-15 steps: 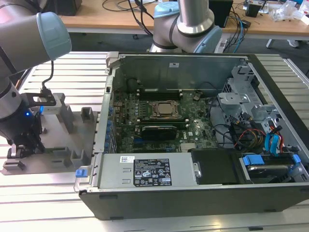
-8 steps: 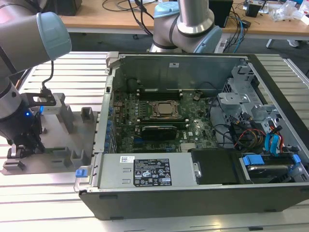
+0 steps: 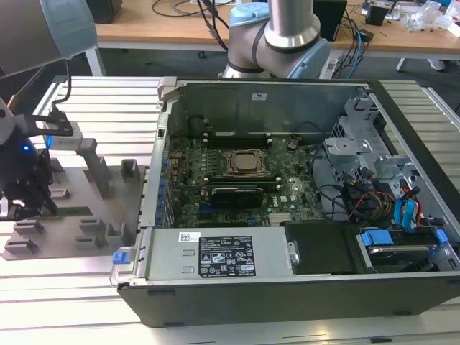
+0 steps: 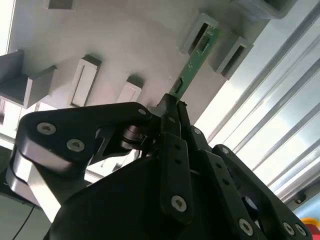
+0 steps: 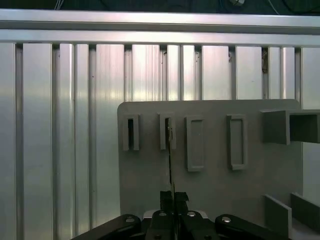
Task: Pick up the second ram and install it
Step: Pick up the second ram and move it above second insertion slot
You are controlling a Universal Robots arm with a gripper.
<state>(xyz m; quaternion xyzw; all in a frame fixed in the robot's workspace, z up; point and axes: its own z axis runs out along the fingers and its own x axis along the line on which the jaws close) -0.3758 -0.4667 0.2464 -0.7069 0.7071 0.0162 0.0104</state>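
The second ram (image 4: pixel 192 66) is a slim green board. Its far end is held over a slotted grey fixture block (image 4: pixel 196 31) on the grey fixture plate (image 5: pixel 145 175). My gripper (image 4: pixel 172 102) has its black fingers shut on the near end of the board. The first wrist view shows the ram (image 5: pixel 170 159) edge-on as a thin dark line running from the gripper (image 5: pixel 173 196) to a slot. In the exterior view the gripper (image 3: pixel 42 205) hangs low over the fixture plate (image 3: pixel 108 208) at the exterior view's left, outside the open computer case (image 3: pixel 287 287).
The motherboard with its metal-framed CPU socket (image 3: pixel 246 164) lies inside the case, beside cables and drive bays (image 3: pixel 388 201). Several grey fixture blocks (image 3: pixel 97 167) stand on the plate. Ribbed aluminium table (image 5: pixel 60 125) surrounds the plate. The arm's base (image 3: pixel 287 36) rises behind the case.
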